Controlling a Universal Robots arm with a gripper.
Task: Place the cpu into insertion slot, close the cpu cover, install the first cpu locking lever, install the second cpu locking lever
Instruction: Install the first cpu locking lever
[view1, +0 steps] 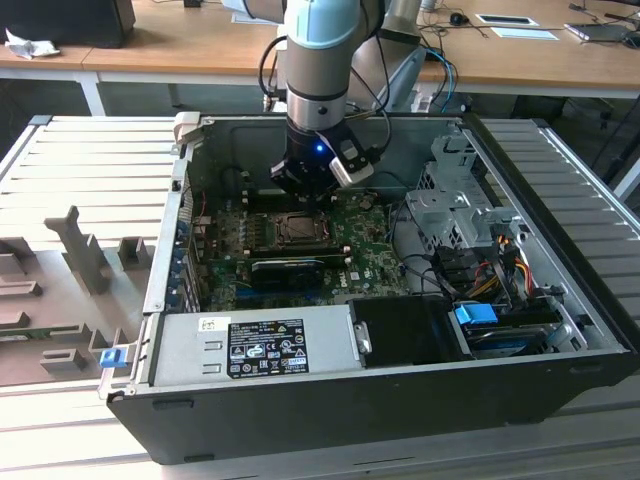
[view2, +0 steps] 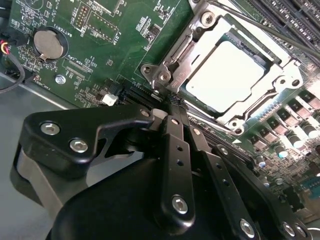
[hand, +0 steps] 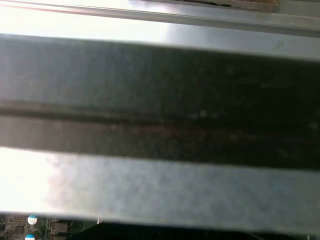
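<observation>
We find the gripper (view2: 172, 112) down inside the open computer case (view1: 560, 300), hanging just over the motherboard (view2: 100, 45) at the edge of the insertion slot (view2: 235, 70). In the second wrist view the jaws are drawn together with nothing between them, their tips close to the hinge corner of the socket frame.

The cpu (view2: 225, 75) already lies in the slot — its pale metal top shows flat and square through the window of the cpu cover (view2: 186, 50), which appears to be folded down over it. A thin locking lever (view2: 260, 27) runs along the far edge of the socket; whether it is hooked home we cannot tell. In the exterior view the socket (view1: 295, 228) sits just in front of the arm's wrist, with a long black card (view1: 290, 268) beside it.

What worries us here is the closeness of everything. The jaw tips sit right by the frame's screws and a small white connector (view2: 108, 98), so a sideways slip could scrape the board or catch those parts. If the cover is not fully seated, pressing on a lever could skew the chip against the socket contacts. A thin sprung lever could also slide off closed jaws and snap back.
</observation>
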